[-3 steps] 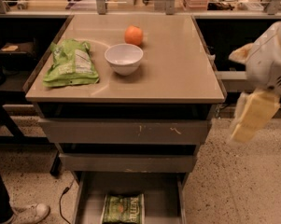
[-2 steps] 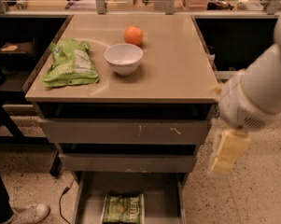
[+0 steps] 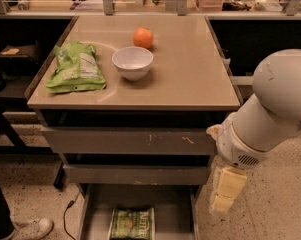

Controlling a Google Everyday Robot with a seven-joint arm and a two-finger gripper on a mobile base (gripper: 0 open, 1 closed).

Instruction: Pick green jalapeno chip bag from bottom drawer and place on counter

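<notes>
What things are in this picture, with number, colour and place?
counter: one, beige, picture centre
bag: one, lime green, counter's left side
bowl: one, white, counter's middle
orange: one, orange, behind the bowl
upper drawers: two, grey, shut
bottom drawer: one, grey, open
green jalapeno chip bag: one, dark green, inside bottom drawer
shoe: one, white, floor, lower left
arm: one, white, right of counter
gripper: one, pale yellow, hanging right of bottom drawer

Dim amber overhead light, soft shadows; pale hand right of bottom drawer.
</notes>
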